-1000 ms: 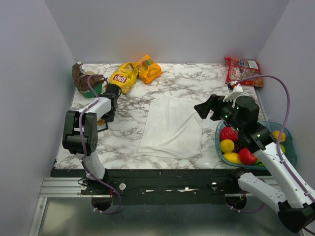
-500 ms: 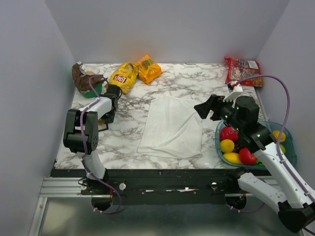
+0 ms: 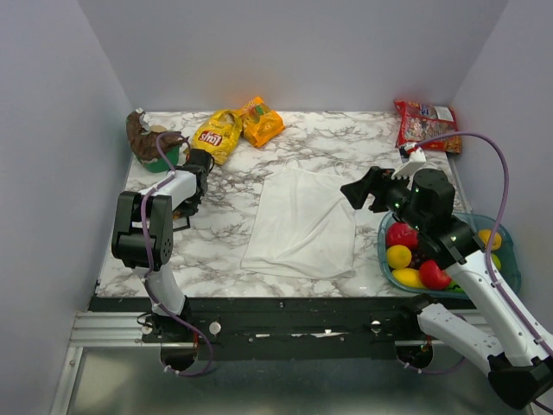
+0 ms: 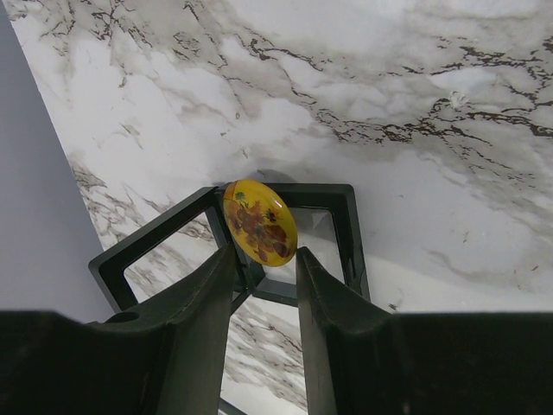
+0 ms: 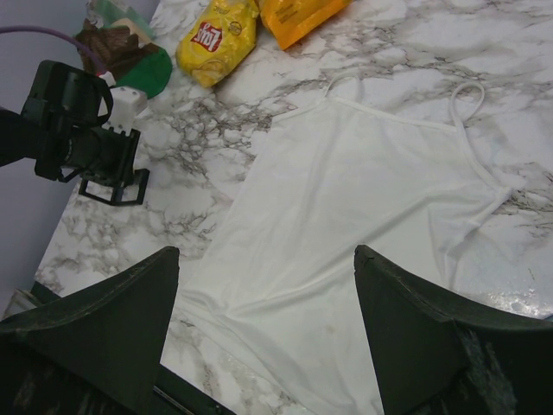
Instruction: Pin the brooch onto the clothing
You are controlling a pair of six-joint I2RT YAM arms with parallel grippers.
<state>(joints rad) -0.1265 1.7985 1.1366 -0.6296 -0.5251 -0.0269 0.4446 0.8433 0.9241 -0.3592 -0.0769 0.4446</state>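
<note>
Marble table [image 3: 346,143] bearing white camisole [image 3: 302,220] mid-surface. Right gripper [image 5: 263,251] hanging wide open over its right edge. Left gripper [image 4: 265,252], nearer arm, flanking brooch [image 4: 259,222] narrowly on black frame [image 4: 346,233] far left; disc tilting edge-up between fingertips, grip unclear.

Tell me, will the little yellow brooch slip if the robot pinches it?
Maybe. The brooch looks glossy and domed, so it could slip. It looks stiff and small, so probably light. Tilted at the black frame, it might tip over.
</note>
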